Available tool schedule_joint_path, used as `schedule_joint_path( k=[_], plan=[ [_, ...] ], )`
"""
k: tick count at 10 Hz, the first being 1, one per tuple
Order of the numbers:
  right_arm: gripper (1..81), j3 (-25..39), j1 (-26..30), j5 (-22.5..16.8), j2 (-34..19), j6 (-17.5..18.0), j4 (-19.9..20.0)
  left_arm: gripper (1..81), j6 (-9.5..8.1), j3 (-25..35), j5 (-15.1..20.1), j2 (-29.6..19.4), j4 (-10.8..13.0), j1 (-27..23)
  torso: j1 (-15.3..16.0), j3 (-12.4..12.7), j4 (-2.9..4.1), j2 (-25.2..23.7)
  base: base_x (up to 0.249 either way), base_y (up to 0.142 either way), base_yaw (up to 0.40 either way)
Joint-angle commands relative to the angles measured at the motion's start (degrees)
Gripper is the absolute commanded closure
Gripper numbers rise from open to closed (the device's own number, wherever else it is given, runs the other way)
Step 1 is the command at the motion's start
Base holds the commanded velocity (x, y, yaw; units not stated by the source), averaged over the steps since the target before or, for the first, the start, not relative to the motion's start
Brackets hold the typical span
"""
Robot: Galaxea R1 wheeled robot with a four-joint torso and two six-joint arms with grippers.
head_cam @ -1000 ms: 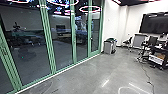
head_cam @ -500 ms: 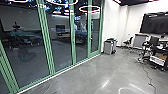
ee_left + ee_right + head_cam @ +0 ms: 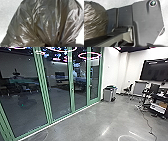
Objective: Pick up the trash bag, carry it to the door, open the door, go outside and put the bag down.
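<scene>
Here we are on the carry, by my reading, and the green-framed glass wall (image 3: 58,92) runs from ten o'clock to just past twelve. Steer alongside it with room to spare: those panes are flat, dark and reflective, easy to misjudge. The floor (image 3: 82,122) opens toward one o'clock, smooth grey and glossy, so slow, even turns suit it; the thin black cable (image 3: 147,122) curling at two o'clock wants a wide berth. The grey bin (image 3: 108,94), boxy and upright, sits near one o'clock, close to the glass wall's end.

And the trash bag (image 3: 43,22)! It's beside the robot's dark base plate (image 3: 144,21), bulging, thin glossy plastic, crinkled all over, pleats drawn into a tight neck. The left gripper (image 3: 60,45) appears to have that neck pinched; keep it high and steady, limiting swing and snags. The right gripper? Can't tell its state. Last, a small door handle (image 3: 90,85) at twelve.
</scene>
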Motion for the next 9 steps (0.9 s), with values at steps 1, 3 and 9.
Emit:
schedule_joint_path(
  k=[1, 3, 9],
  plan=[
    [1.0, 0.34, 3.09, -3.21, 0.08, -0.24, -0.37, 81.1, 0.37, 0.17, 4.02, -0.16, 0.03, -3.80, 0.00, 0.00, 0.00, 0.00, 0.141, -0.084, 0.000],
    [1.0, 0.34, 3.09, -3.21, 0.08, -0.24, -0.37, 81.1, 0.37, 0.17, 4.02, -0.16, 0.03, -3.88, 0.00, 0.00, 0.00, 0.00, 0.142, -0.087, 0.000],
    [1.0, 0.34, 3.09, -3.21, 0.16, -0.24, -0.37, 81.1, 0.37, 0.17, 4.02, -0.16, 0.03, -3.88, 0.00, 0.00, 0.00, 0.00, 0.142, -0.085, 0.000]
  ],
)
